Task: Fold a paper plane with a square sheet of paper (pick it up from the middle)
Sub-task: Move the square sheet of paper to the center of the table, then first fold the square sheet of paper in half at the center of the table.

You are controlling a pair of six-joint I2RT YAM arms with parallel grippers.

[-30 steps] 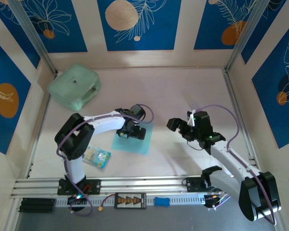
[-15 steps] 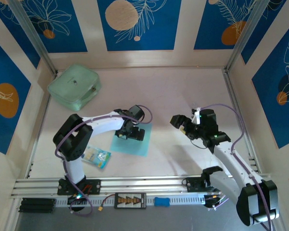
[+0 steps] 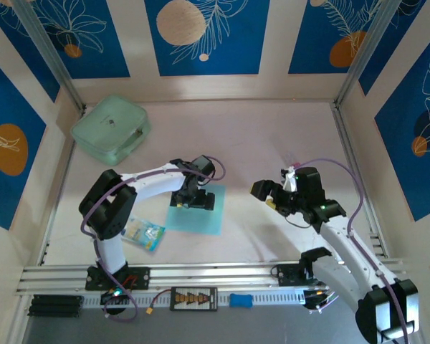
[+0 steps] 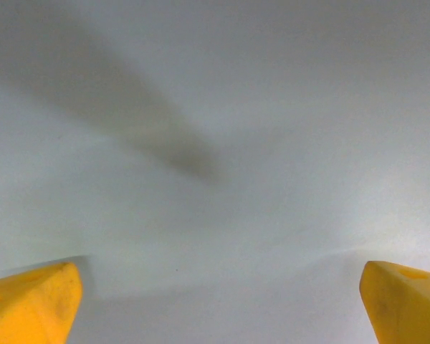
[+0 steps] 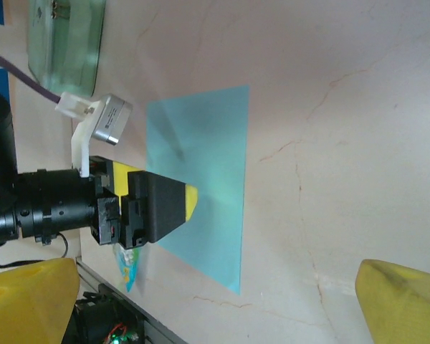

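The square sheet of paper (image 3: 204,215) lies flat on the worktop (image 3: 258,143), directly beneath the left pincer (image 3: 192,202), whose fingers stand wide apart. The right pincer (image 3: 266,196), well to the sheet's right, is spread apart too and holds nothing.

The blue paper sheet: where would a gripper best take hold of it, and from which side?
Probably its middle, from straight above. The sheet lies flat on the table with no lifted edge to slip a finger under, so pressing down and pinching up a ridge looks likeliest. The open left gripper is poised over it.
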